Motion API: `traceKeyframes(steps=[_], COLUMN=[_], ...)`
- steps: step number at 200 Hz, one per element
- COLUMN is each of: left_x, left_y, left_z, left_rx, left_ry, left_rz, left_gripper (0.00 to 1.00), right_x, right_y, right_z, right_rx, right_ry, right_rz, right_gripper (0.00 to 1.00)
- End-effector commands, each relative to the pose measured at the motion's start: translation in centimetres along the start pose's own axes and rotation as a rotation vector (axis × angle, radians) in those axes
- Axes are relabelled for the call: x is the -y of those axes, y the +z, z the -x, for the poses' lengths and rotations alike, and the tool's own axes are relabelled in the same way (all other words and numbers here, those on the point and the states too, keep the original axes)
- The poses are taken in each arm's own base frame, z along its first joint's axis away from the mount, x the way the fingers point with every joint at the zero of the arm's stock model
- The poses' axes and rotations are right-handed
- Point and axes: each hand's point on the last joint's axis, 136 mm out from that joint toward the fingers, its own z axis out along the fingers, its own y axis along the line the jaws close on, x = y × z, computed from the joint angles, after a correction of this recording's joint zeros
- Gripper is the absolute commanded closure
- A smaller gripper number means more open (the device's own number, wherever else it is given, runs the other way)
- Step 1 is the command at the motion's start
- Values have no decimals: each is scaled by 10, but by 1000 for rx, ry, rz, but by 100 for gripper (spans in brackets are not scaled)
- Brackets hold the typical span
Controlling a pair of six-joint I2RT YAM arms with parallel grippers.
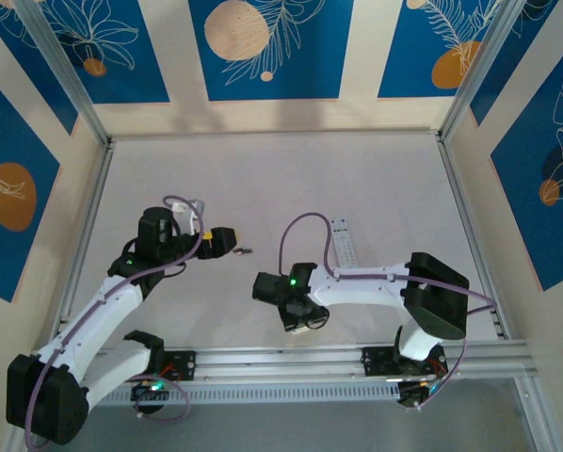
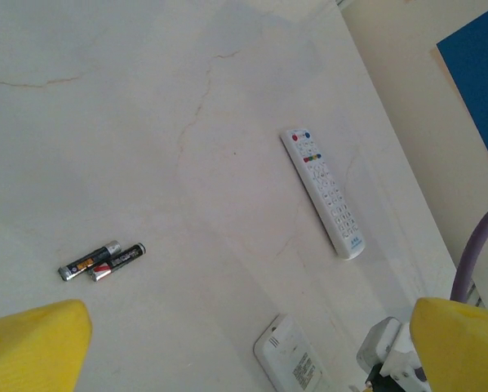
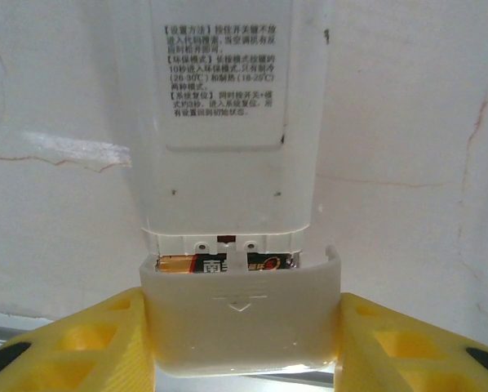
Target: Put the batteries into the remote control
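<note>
Within our right gripper (image 3: pixel 240 351) we hold a remote's battery cover, seemingly ajar. Our left gripper (image 2: pixel 248 347) gapes wide near two batteries (image 2: pixel 103 260).

Overhead overview; wrist views toward table (image 1: pixel 263 169).

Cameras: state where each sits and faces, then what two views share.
Top external: above and behind the robot, looking down on the table; left gripper and right gripper show.
Left wrist: rides the left gripper, looking down at two loose batteries and a face-up remote; its open yellow fingers show.
Right wrist: rides the right gripper, close on a back-up remote, cover part open; its fingers flank that end.
Shared: top external and left wrist both show the batteries and face-up remote.
</note>
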Motion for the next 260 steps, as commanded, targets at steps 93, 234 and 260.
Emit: traceKeyframes(steps=[93, 234, 260], left_x=[2, 1, 0], left_y=[-2, -2, -2], left_z=[1, -1, -1], left_rx=[7, 3, 5], left_ry=[2, -2, -1], left_rz=[-14, -14, -11], left_gripper=[0, 0, 0], right_x=[3, 15, 10], right_y=[21, 56, 65], right_z=[-12, -9, -11], right_rx=[-44, -41, -65], right_ry=[87, 2, 20], right_rz=[-57, 16, 60], right_gripper=[51, 51, 52])
